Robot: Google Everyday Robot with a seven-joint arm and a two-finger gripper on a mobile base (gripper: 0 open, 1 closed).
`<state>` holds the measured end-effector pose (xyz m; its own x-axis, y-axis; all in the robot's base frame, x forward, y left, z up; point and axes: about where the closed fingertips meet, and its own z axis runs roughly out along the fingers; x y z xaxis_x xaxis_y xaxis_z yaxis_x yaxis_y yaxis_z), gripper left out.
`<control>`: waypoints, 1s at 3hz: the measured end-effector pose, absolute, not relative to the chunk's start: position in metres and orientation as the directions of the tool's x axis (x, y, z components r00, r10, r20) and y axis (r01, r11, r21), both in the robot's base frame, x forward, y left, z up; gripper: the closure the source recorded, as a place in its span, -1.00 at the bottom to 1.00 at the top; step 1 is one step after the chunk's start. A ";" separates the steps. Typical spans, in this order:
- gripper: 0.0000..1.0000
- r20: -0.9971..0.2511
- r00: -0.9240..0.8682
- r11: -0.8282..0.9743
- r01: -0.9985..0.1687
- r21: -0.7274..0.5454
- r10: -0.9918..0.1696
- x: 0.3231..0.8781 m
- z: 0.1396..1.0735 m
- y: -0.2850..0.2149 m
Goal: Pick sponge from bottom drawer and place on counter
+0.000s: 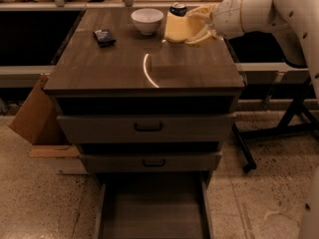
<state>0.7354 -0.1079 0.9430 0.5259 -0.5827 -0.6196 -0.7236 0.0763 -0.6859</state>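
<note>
The pale yellow sponge is held in my gripper at the far right part of the counter, just right of the white bowl and in front of a dark can. The sponge stands on edge, well above the counter top. My gripper is shut on the sponge, its white arm reaching in from the right. The bottom drawer is pulled out below and its tray looks empty.
A small dark packet lies on the counter's left side. Two upper drawers with black handles are closed. A cardboard box leans at the cabinet's left. A black stand leg is on the floor to the right.
</note>
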 end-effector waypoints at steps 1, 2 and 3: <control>1.00 -0.634 0.459 0.079 -0.769 -0.635 -0.623 0.752 0.936 -0.094; 1.00 -0.633 0.412 0.068 -0.802 -0.593 -0.656 0.765 0.927 -0.077; 1.00 -0.647 0.378 0.063 -0.832 -0.551 -0.663 0.775 0.916 -0.059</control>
